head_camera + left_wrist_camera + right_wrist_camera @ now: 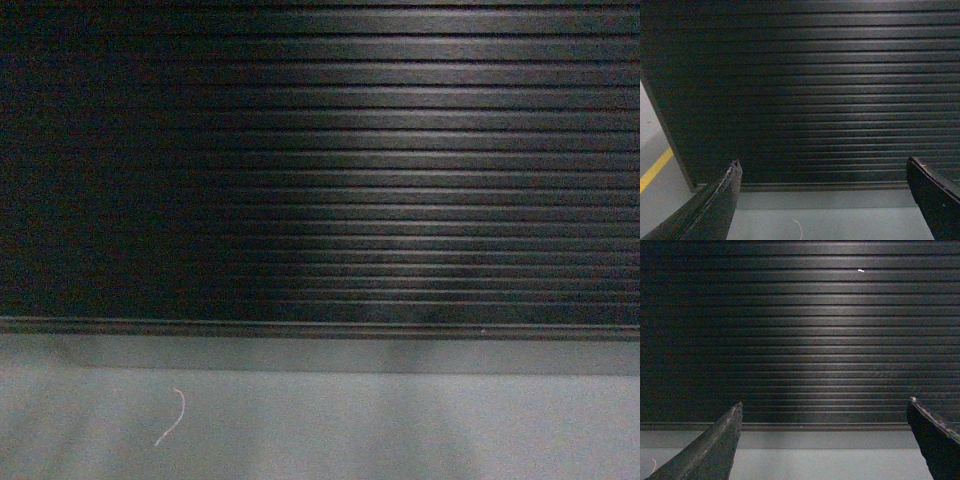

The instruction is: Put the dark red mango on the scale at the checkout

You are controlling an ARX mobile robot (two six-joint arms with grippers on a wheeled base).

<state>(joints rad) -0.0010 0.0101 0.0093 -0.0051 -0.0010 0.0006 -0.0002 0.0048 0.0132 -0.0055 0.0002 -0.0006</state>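
The checkout fills all three views as a dark, horizontally ribbed front panel; its flat top is out of view. The dark red mango and the scale are out of view. In the left wrist view my left gripper is open, its two black fingers wide apart with nothing between them, pointing at the ribbed panel above the floor. In the right wrist view my right gripper is likewise open and empty, facing the panel. Neither gripper shows in the head view.
Grey floor runs along the panel's base. A short pale thread lies on it at the left, the same thread showing between the left fingers. The panel's left corner and a yellow floor line show at far left.
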